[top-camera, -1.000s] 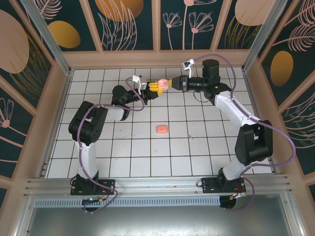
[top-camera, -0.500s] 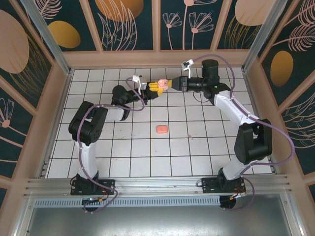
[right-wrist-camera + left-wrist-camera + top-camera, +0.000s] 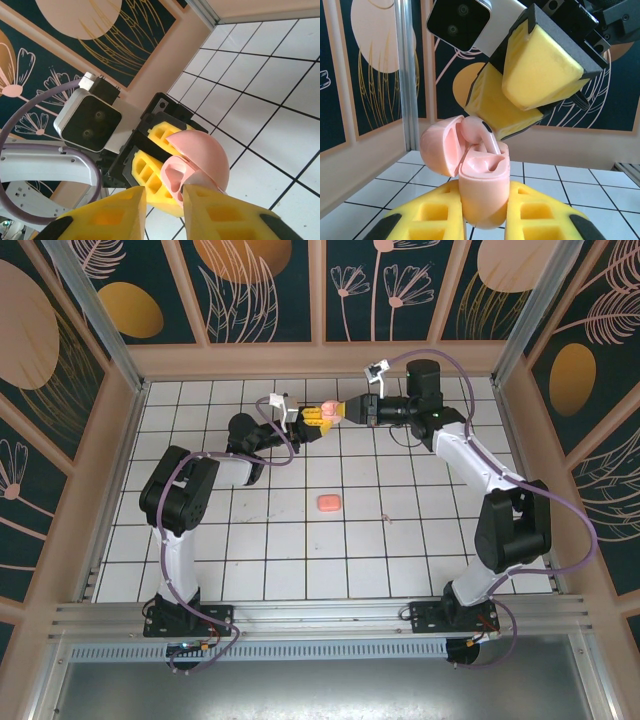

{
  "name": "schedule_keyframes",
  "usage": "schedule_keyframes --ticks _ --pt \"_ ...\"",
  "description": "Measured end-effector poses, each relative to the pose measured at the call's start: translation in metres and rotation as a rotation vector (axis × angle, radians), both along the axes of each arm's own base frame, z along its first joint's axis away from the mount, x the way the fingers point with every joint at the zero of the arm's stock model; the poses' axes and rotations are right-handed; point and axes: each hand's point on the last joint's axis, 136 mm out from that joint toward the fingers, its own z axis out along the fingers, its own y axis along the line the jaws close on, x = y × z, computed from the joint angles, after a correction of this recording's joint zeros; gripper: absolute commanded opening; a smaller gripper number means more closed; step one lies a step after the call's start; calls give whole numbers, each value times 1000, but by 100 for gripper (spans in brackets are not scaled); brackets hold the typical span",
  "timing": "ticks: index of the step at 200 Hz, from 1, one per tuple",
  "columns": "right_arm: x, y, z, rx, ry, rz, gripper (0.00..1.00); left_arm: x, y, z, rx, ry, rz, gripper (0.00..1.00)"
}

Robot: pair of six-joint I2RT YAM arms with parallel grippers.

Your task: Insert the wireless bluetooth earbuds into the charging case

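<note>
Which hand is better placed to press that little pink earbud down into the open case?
The right hand, I'd judge: it sits right at the earbud, whose stem already leans into the open case. The left hand is shut on the case, holding it up.

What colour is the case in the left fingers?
The case is pale pink; the left wrist view shows it best.

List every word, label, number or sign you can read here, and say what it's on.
None: no view holds any readable text.
The case, earbud, coral pod and white camera housing show no lettering; the wall panels carry only flower patterns.
</note>
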Motion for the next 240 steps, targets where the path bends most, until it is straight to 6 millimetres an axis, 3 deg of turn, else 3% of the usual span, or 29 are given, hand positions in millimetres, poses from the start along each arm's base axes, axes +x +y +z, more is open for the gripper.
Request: schedule_keyframes --ticks 47,100,174,240 --pt "13 -10 6 -47 45 -121 32 -3 0 4 10 -62 2 13" --pt "10 -22 7 -94 111 -209 34 -6 0 1 31 -110 0 13" --pt "6 -4 18 -108 114 -169 38 -5 0 -1 37 -113 3 13" --pt "8 -3 -2 -182 154 -178 32 -5 -1 -2 42 -102 3 13"
